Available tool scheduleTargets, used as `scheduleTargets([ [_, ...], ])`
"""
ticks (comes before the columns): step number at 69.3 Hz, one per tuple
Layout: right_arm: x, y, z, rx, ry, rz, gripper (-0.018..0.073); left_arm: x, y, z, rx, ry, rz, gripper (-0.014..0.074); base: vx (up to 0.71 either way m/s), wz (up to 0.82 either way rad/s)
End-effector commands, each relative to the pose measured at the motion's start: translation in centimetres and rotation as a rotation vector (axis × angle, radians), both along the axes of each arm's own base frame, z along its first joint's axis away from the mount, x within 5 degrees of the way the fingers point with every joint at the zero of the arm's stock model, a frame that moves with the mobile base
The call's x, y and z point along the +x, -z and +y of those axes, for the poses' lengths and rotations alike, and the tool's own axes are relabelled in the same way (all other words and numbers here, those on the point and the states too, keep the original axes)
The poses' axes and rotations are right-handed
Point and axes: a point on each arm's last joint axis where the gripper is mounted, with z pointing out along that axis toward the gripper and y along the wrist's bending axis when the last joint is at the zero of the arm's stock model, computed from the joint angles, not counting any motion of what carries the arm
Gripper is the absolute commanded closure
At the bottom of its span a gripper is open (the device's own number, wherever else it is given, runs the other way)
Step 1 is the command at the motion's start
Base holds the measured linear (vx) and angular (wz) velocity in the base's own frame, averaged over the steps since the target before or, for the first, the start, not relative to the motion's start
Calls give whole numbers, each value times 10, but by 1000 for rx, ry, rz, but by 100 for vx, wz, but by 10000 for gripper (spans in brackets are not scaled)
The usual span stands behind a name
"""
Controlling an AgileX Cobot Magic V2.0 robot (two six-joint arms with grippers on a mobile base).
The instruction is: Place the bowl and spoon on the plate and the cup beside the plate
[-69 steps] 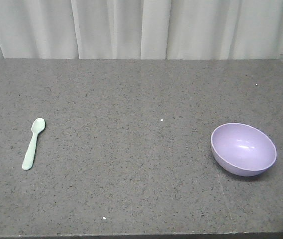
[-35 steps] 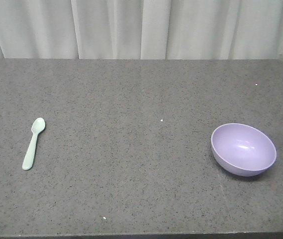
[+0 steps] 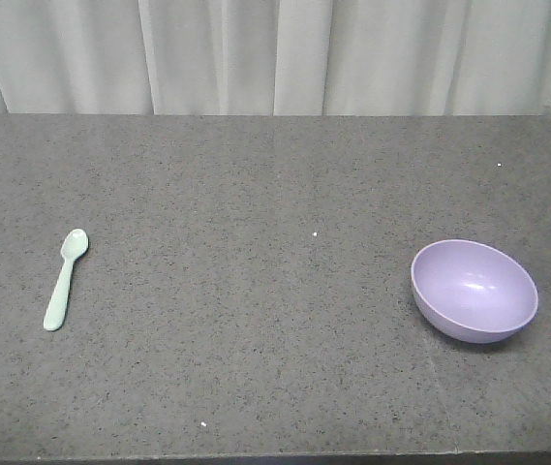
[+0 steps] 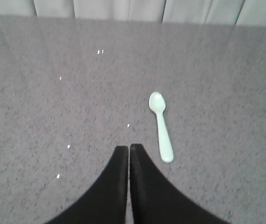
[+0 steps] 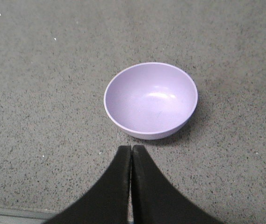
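The left tool (image 4: 128, 149) is pinched shut on nothing. The mint-green spoon (image 4: 161, 126) lies just ahead and a bit right of its tips, near the left edge of the surface (image 3: 256, 194), with its handle end nearest and its scoop pointing away. The right tool (image 5: 131, 149), also shut and empty, faces the purple bowl (image 5: 150, 99) near the right edge.
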Motion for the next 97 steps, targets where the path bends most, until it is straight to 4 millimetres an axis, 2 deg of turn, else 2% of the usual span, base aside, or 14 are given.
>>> scheduleTargets([
  [1,12,-15,1,-14,0,-2,565,12,-13,0,8,7,9,603,0,0],
  [9,19,-13,2,-20,-7,45,565,20,-11,0,4,6,37,603,0,0],
  [35,19,-12,2,-26,-6,47,565,19,-10,0,10,4,46,601,0,0],
  [44,20,-13,1,-51,-10,42,536,19,-10,1,20,-1,43,576,0,0],
  [51,20,-13,1,-78,-20,38,474,19,-10,1,6,-10,42,519,0,0],
  [57,20,-13,1,-79,-22,38,389,19,-10,1,-1,-15,44,432,0,0],
  [68,20,-13,1,-79,-21,38,191,19,-10,1,-2,-15,48,198,0,0],
  [78,20,-13,1,-78,-20,38,50,19,-10,1,-3,-17,48,41,0,0],
  [84,20,-13,0,-80,-20,38,19,19,-10,1,-4,-17,52,1,0,0],
  [97,20,-13,0,-81,-20,36,25,19,-9,1,10,-6,59,21,0,0],
])
